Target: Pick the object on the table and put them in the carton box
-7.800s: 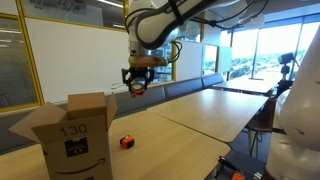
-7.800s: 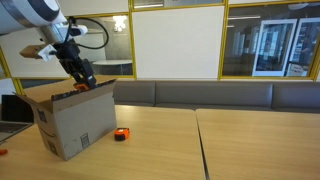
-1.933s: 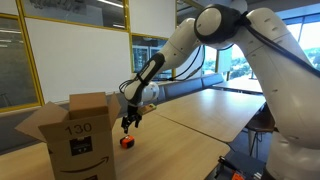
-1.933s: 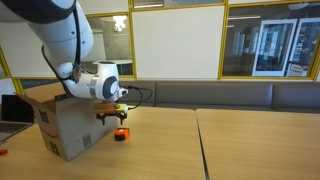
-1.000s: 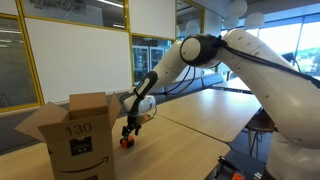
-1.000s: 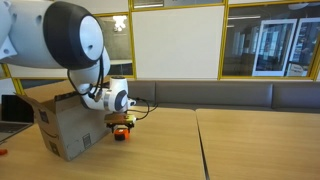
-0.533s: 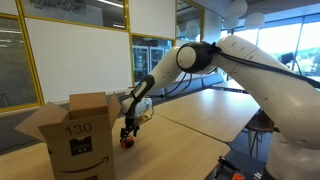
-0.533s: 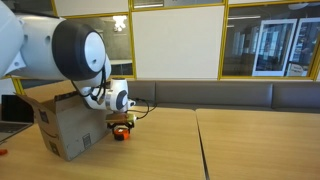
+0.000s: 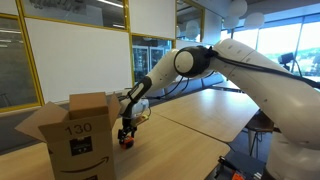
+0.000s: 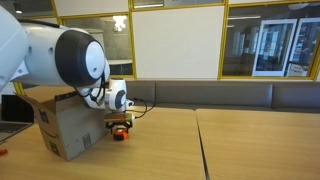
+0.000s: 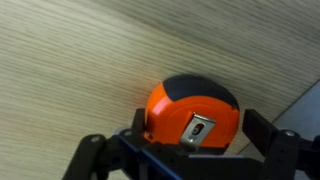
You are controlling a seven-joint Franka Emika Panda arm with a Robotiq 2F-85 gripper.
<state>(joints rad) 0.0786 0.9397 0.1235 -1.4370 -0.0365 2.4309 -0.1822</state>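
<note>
An orange and black tape measure (image 11: 190,105) lies on the wooden table (image 9: 190,125), beside the open carton box (image 9: 75,130). It shows as a small orange spot in both exterior views (image 9: 126,143) (image 10: 120,135). My gripper (image 11: 185,148) is down at the table and straddles the tape measure, one finger on each side. A narrow gap still shows at the right finger, so the jaws are open. In both exterior views the gripper (image 9: 126,136) (image 10: 119,126) hangs right over the tape measure, next to the box (image 10: 62,125).
The box's flaps stand open at the top. A laptop (image 10: 12,110) sits beside the box. A bench seat (image 10: 220,95) runs along the far wall. A second table (image 10: 260,140) adjoins this one. My arm (image 9: 190,65) reaches across the table.
My gripper has come down and over to the tape measure until its fingers sit around it at table level. The tape measure and box have not moved.
</note>
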